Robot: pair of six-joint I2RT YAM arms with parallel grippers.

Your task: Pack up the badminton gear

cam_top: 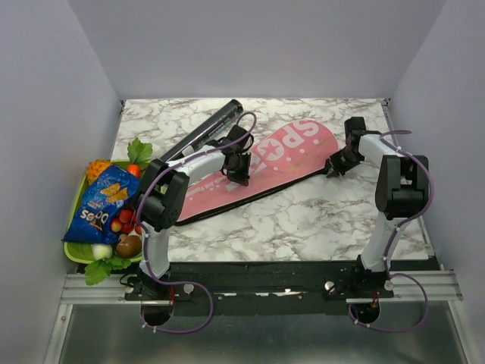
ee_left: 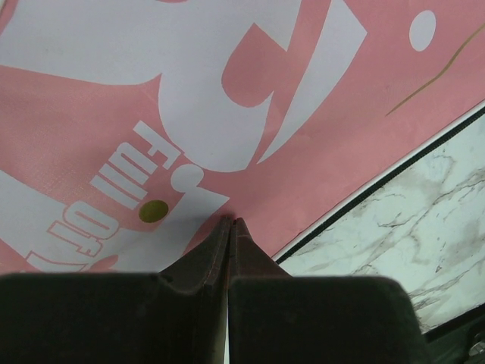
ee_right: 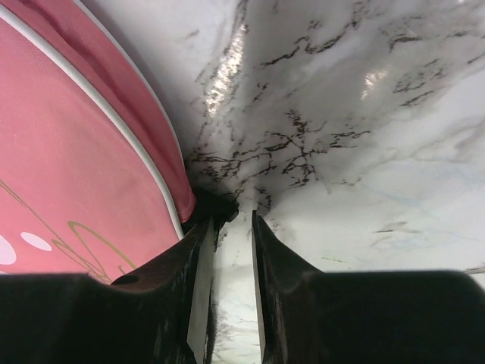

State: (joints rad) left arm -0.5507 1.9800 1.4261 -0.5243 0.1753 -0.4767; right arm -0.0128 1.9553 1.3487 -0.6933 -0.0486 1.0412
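Note:
The pink racket-shaped bag (cam_top: 280, 163) lettered "SPORT" lies flat and slantwise across the marble table (cam_top: 318, 216). The long black tube (cam_top: 201, 130) lies behind it at the back left. No rackets are in view. My left gripper (cam_top: 241, 178) is shut, with its tips resting on the bag's printed face (ee_left: 318, 114) near the black-piped edge; no fabric shows between the fingers (ee_left: 231, 220). My right gripper (cam_top: 332, 171) is slightly open at the bag's rounded right end (ee_right: 68, 167). Its left finger (ee_right: 198, 250) touches the bag's dark tip, and only marble shows in the gap.
A green tray (cam_top: 76, 250) of toy fruit with a blue snack packet (cam_top: 102, 201) on it sits at the table's left edge. Grey walls close the back and both sides. Bare marble lies in front of the bag and to its right.

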